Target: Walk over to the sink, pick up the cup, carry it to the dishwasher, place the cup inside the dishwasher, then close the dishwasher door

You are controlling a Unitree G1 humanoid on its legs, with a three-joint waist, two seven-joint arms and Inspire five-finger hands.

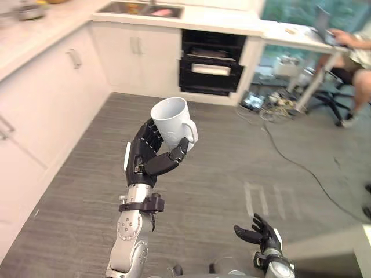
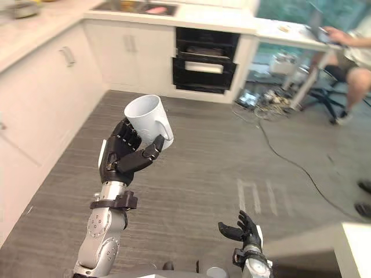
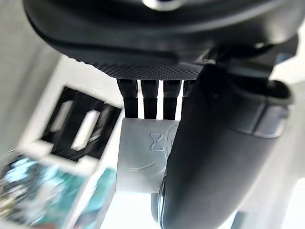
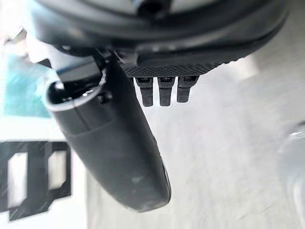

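Grey plank flooring (image 1: 220, 168) runs between white cabinets (image 1: 52, 98) on the robot's left and a white tabletop (image 1: 214, 17) at the far end of the kitchen. The left hand (image 1: 149, 155) is raised over the floor and clenched around the one white cup (image 1: 171, 121). Its fingers wrap the cup's far side and its thumb crosses the near side by the handle. The cup is tilted, its open mouth facing up and away, and nothing shows inside it. In the left wrist view the cup's pale wall (image 3: 138, 152) sits against the fingers (image 3: 150, 98). The right hand (image 1: 262, 234) hangs low near the robot's body, fingers loosely spread and holding nothing. A sink (image 1: 139, 8) is set into the far tabletop, with a reddish item in it too small to name. Below the tabletop to the right is the dark dishwasher (image 1: 210, 62), with a pale shape in its opening. One person (image 1: 360, 52) sits at a desk on the far right, and a tangle of cables (image 1: 272, 104) lies on the floor nearby.
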